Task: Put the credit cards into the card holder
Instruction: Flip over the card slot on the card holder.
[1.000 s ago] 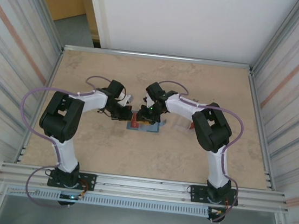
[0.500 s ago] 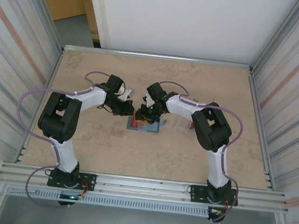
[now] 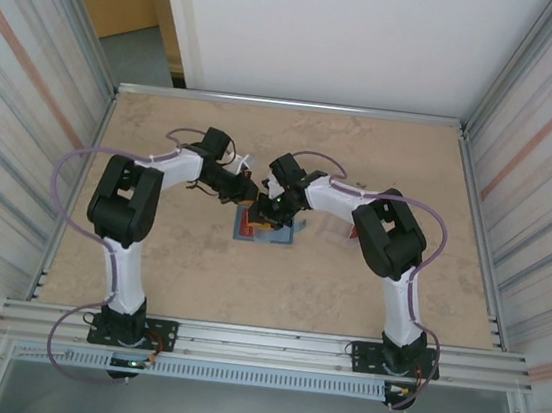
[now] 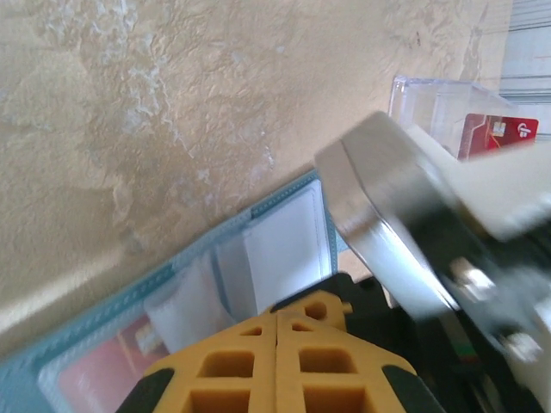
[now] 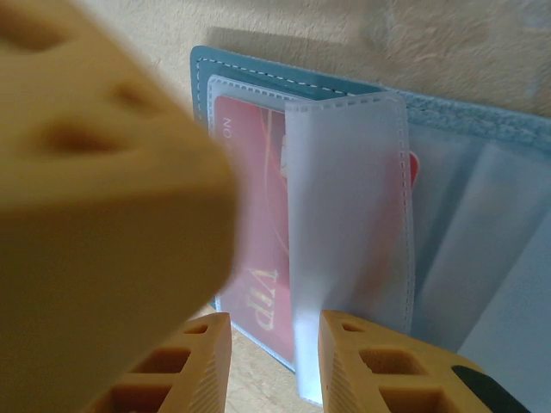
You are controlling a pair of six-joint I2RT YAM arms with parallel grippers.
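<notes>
My two arms meet over the middle of the bench (image 3: 195,287), both pincers low above the open wallet (image 3: 291,236). The wallet lies flat on the bench with its teal cover down and its pale inner pockets (image 4: 284,241) facing up.

My left pincer (image 4: 277,320) is clenched, its yellow fingers pressed together with nothing between them. It hangs just over the wallet's pockets, and from above it sits at the wallet's left side (image 3: 247,200).

My right pincer (image 5: 271,331) is released, fingers partly apart and gripping nothing that I can see. It points down at the wallet's near edge (image 5: 482,116). From above it sits just beside the left one (image 3: 267,214).

A red card (image 5: 254,172) with "VIP" printed on it lies in a wallet pocket. A clear sleeve (image 5: 349,198) overlaps its right part, and the sleeve's lower edge reaches the gap between my right fingers. A big blurred yellow shape (image 5: 95,189) close to that camera is most likely a left finger.

To the right of the wallet stands a clear case (image 4: 430,99) holding a second red card (image 4: 504,133).
</notes>
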